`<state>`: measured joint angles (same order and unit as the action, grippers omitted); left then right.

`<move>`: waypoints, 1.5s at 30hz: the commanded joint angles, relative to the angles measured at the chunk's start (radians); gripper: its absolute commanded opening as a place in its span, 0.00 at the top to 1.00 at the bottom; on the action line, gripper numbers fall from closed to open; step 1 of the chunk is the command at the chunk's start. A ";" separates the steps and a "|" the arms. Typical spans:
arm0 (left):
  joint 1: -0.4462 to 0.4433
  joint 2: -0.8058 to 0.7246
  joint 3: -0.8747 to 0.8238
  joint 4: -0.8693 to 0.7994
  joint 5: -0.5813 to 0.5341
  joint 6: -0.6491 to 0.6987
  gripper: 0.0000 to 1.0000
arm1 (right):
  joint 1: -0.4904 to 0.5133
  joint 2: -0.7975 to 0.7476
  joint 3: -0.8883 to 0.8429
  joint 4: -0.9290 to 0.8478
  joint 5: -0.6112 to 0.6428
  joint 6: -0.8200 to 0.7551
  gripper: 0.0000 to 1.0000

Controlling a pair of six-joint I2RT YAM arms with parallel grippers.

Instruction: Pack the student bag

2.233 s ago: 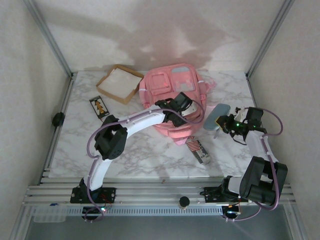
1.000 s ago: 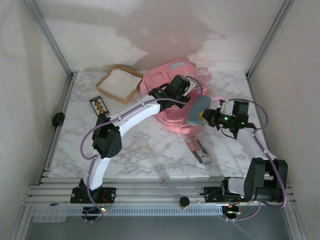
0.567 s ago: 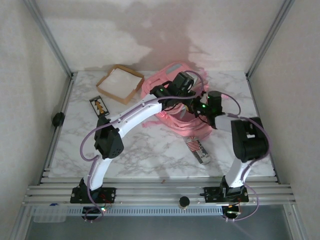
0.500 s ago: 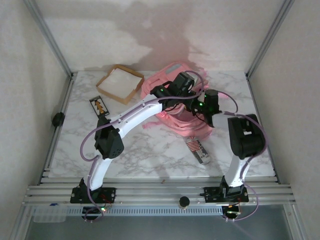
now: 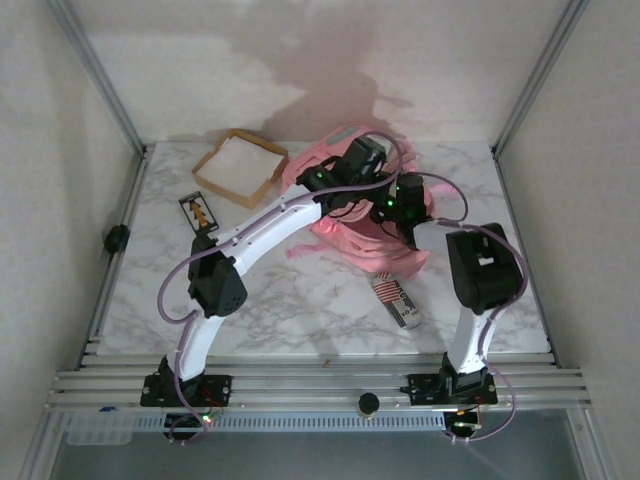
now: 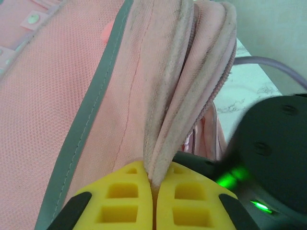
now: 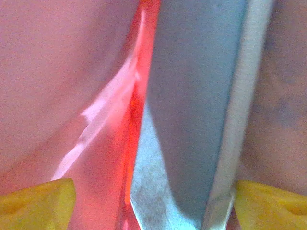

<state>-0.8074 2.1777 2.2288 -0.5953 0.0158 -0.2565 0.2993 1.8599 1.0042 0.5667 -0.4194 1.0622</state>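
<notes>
**right claw (image 7: pixel 152 201) lets go of the grey-blue case (image 7: pixel 192 96) inside the student bag (image 5: pixel 372 252)**

a second ago the right claw carried the flat grey-blue case through the air beside the bag, its fingers clamped on it. now that arm reaches into the bag's mouth. in the right wrist view the yellow fingertips stand wide apart, with the case between them against pink lining. the left-hand tip is well clear of the case; whether the other tip touches it i cannot tell.

the left claw (image 6: pixel 154 191) is pinched tight on a fold of the bag's rim, lifting the mouth open. the bag sits at the far middle of the counter (image 5: pixel 280 290).

so this item looks delivered. the next move is probably to draw the right arm out without dragging the case along. a striped item (image 5: pixel 397 300), a small card (image 5: pixel 200 212) and a cardboard box (image 5: pixel 240 167) are on the counter outside the bag.
</notes>
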 commanded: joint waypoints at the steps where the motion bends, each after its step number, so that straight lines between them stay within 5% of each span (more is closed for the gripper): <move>1: 0.017 -0.017 0.031 0.055 0.015 -0.052 1.00 | -0.014 -0.128 -0.057 -0.225 0.070 -0.117 0.13; 11: 0.022 0.014 -0.033 0.084 0.108 -0.096 1.00 | -0.156 -0.449 -0.147 -0.558 0.096 -0.292 0.19; 15: 0.020 0.028 -0.084 0.113 0.222 -0.105 0.64 | -0.179 -0.582 -0.122 -0.745 0.185 -0.397 0.24; 18: 0.033 -0.018 -0.149 0.148 0.321 -0.110 0.52 | -0.169 -0.626 -0.087 -0.869 0.197 -0.428 0.31; 26: 0.225 -0.439 -0.761 0.532 0.398 -0.343 0.46 | 0.169 -0.559 0.060 -1.078 0.422 -0.345 0.41; 33: 0.355 -0.575 -1.002 0.592 0.370 -0.393 0.43 | 0.495 -0.279 0.163 -0.982 0.575 -0.149 0.55; 45: 0.407 -0.610 -1.171 0.728 0.394 -0.472 0.43 | 0.534 -0.057 0.278 -0.980 0.860 -0.076 0.62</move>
<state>-0.4038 1.5753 1.0641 0.0612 0.3870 -0.7094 0.8356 1.7847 1.2350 -0.4114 0.3164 0.9573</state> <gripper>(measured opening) 0.570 0.382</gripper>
